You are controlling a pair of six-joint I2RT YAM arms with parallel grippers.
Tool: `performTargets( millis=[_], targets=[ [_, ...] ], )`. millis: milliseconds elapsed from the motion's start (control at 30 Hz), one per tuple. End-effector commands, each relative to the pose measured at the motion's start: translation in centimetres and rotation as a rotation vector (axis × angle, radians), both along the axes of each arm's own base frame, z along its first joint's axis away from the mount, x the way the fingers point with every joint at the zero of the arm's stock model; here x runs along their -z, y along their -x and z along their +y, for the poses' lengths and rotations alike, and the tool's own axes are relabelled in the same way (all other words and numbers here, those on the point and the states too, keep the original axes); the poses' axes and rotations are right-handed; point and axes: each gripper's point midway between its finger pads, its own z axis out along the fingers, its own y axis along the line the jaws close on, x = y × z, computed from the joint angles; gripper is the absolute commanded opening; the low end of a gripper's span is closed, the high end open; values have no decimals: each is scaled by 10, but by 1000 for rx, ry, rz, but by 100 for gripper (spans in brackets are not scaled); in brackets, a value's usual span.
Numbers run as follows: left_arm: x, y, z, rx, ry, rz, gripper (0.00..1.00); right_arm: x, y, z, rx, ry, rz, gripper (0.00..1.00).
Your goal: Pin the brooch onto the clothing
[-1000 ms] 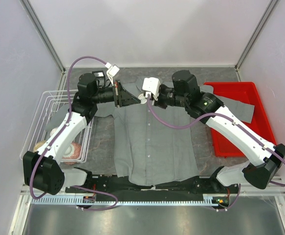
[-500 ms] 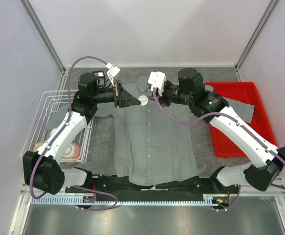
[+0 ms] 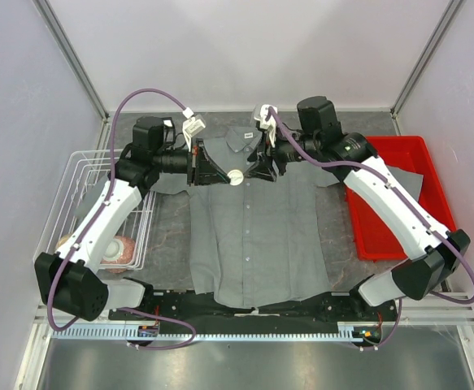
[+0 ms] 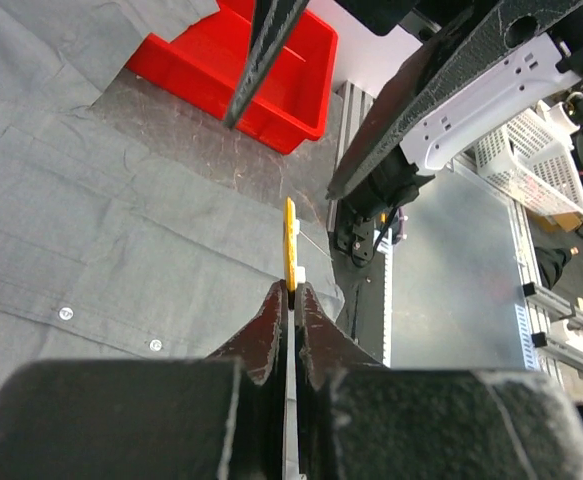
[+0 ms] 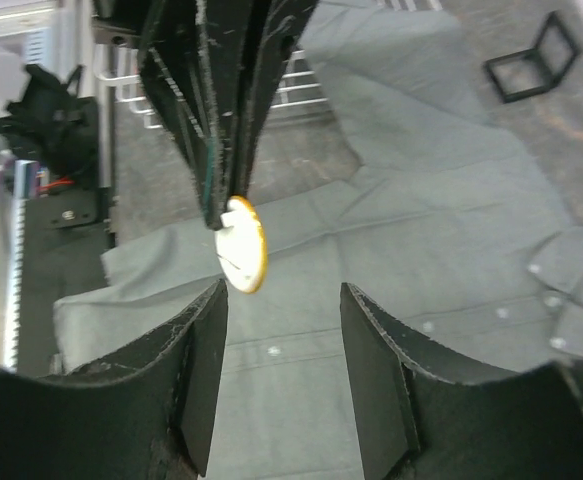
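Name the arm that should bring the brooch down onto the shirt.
Left. The left gripper is shut on the brooch above the shirt; the right gripper is open, facing it, holding nothing.

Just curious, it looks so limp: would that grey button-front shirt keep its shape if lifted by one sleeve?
Probably not. The grey shirt lies flat with soft creases, so it likely flops and hangs. Its sleeve drapes over the red plastic tray, suggesting thin, light cloth. Pushed, it would probably bunch rather than slide whole.
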Motion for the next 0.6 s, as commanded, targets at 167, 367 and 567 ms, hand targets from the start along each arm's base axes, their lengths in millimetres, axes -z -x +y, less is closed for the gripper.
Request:
performTargets(
  millis=[167, 367, 567],
  targets=[
    [-9, 12, -2, 92, -10, -131, 2, -5, 30, 14, -162, -70, 161, 48],
    [-6, 17, -7, 120, -21, -160, 2, -1, 29, 22, -183, -84, 235, 43],
    [-5, 18, -8, 127, -30, -175, 2, 3, 30, 26, -206, -90, 273, 27]
  ],
)
